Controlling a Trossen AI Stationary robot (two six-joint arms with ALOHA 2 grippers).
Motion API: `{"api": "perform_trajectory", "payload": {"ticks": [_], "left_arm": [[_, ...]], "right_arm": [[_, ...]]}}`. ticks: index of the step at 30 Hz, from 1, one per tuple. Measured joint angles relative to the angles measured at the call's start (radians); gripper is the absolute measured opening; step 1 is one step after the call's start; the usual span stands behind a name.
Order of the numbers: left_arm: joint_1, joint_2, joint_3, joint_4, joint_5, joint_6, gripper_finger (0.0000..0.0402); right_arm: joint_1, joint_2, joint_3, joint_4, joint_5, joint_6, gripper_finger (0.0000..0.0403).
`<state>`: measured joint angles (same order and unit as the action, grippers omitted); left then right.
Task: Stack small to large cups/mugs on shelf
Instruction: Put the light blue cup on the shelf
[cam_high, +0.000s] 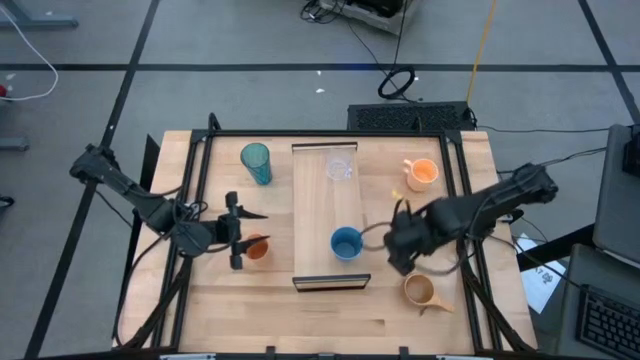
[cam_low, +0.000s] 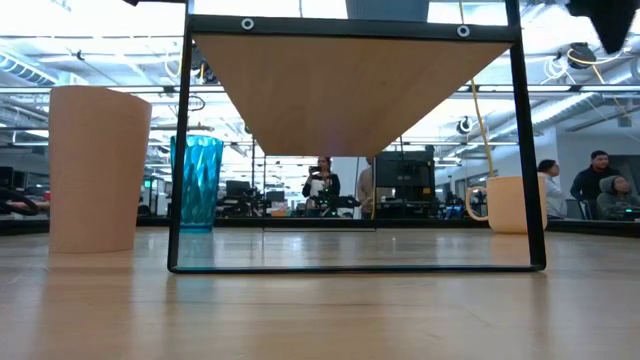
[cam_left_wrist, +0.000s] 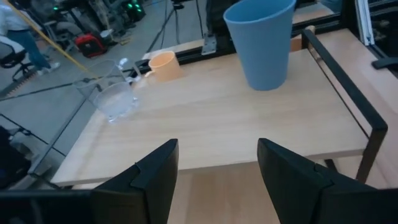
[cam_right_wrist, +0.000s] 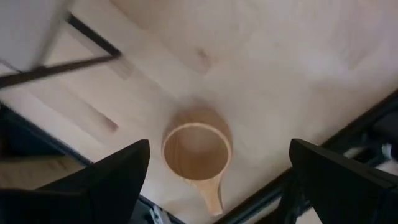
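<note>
1. The left tool (cam_high: 236, 232) sits over the left part of the counter (cam_high: 240, 310), just left of the shelf (cam_high: 325, 215). Its fingers (cam_left_wrist: 155, 177) stand partly open with nothing between them, and they face the shelf's long side.
2. The small orange cup (cam_high: 257, 247) stands on the counter right at the left tool, between it and the shelf's left edge; whether they touch cannot be told.
3. The tall teal tumbler (cam_high: 256, 163) stands upright on the counter near the far left corner of the shelf, beside it and not on it.
4. The shelf is a long light-wood plank on a dark frame, raised over the middle of the counter. In the low view its underside (cam_low: 350, 90) fills the upper centre.
5. The clear glass cup (cam_high: 340, 167) stands on the shelf near its far end.
6. The blue cup (cam_high: 346, 243) stands upright on the shelf near its near end, well apart from the glass.
7. The right tool (cam_high: 400, 255) hangs just right of the shelf, its fingers (cam_right_wrist: 118, 174) spread wide and empty, above the tan handled mug (cam_high: 421, 291).
8. The tan handled mug stands on the counter's near right, mouth up, handle pointing away from the shelf.
9. The orange handled mug (cam_high: 423, 173) stands on the far right of the counter, off the shelf.
</note>
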<state>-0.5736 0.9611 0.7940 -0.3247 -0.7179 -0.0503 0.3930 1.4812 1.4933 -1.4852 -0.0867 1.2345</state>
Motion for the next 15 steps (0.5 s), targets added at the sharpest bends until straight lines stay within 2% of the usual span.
{"api": "perform_trajectory", "payload": {"ticks": [6, 15], "left_arm": [[0.035, 0.0, 0.0, -0.028, 0.019, 0.002, 0.0223], [0.066, 0.0, 0.0, -0.042, 0.032, 0.002, 0.0223]], "right_arm": [[0.125, 0.126, 0.0, 0.063, -0.13, 0.138, 0.0377], [0.255, 0.182, 0.0, 0.158, -0.116, 0.298, 0.0377]]}}
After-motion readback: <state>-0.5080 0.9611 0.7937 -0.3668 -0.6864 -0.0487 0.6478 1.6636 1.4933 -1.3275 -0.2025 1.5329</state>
